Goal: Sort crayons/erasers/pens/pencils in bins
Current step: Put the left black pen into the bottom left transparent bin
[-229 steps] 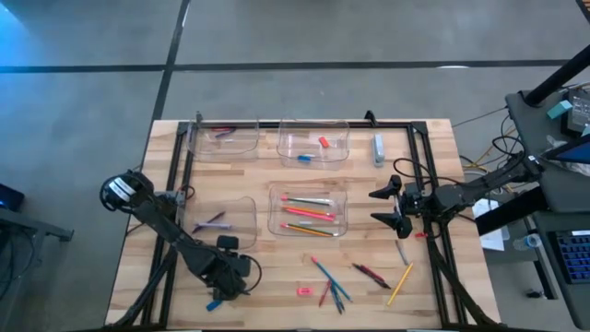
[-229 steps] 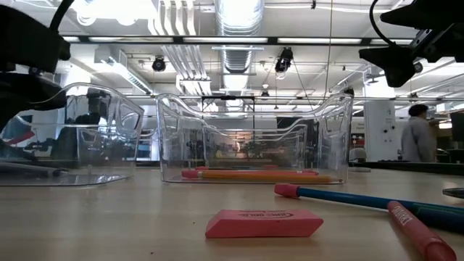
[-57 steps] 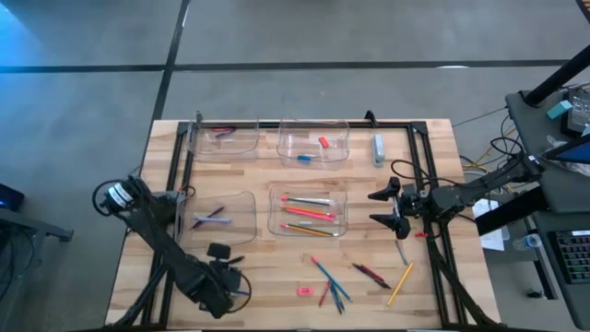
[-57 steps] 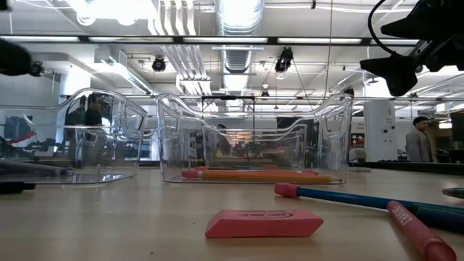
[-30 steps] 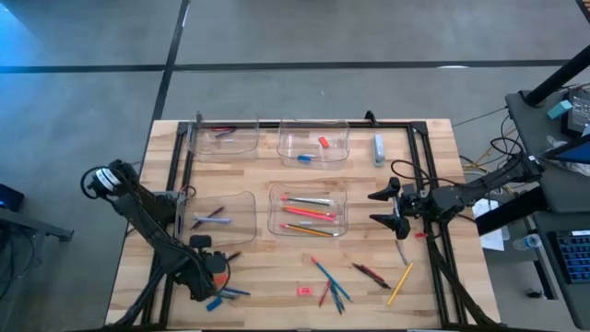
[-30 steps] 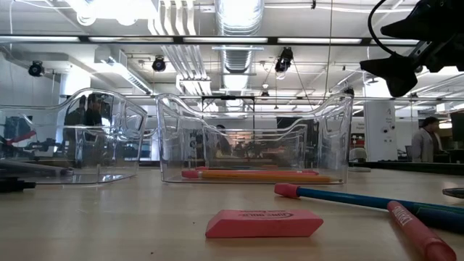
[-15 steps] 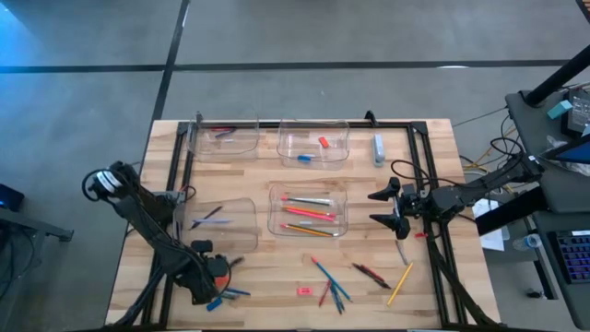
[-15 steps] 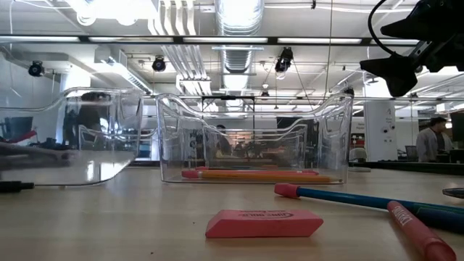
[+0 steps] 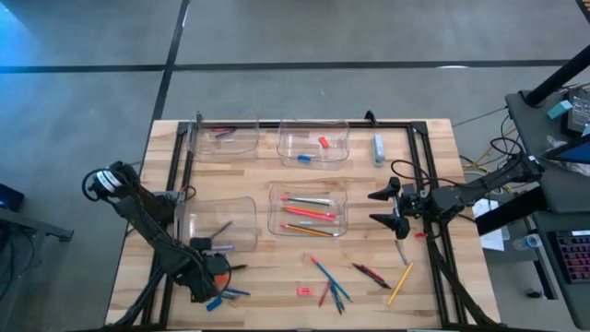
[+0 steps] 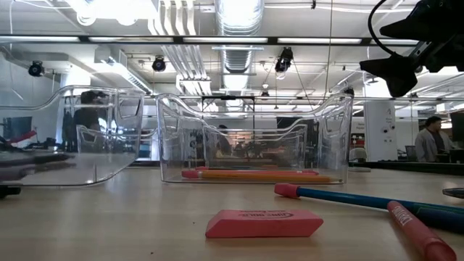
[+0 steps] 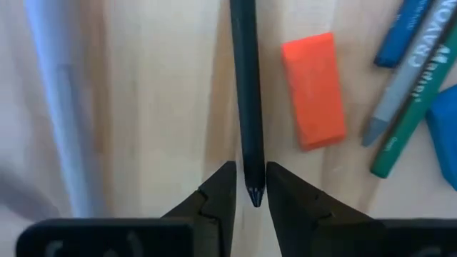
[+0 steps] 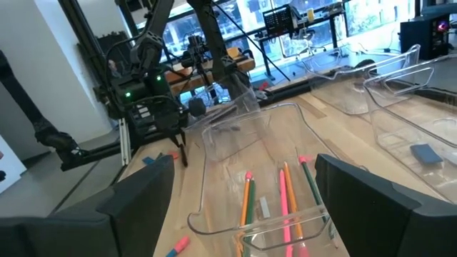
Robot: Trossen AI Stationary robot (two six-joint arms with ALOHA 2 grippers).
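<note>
Since half a second ago the pens in the front-left bin (image 9: 219, 224) have slid a little nearer the left gripper (image 11: 249, 191), whose fingers clamp a black pen (image 11: 244, 93). The pen's far end runs out of the wrist view. Beside it lie an orange eraser (image 11: 313, 91) and partly cut-off crayons (image 11: 409, 64). The right gripper (image 9: 388, 208) hovers with fingers apart beside the pencil bin (image 9: 309, 211).
</note>
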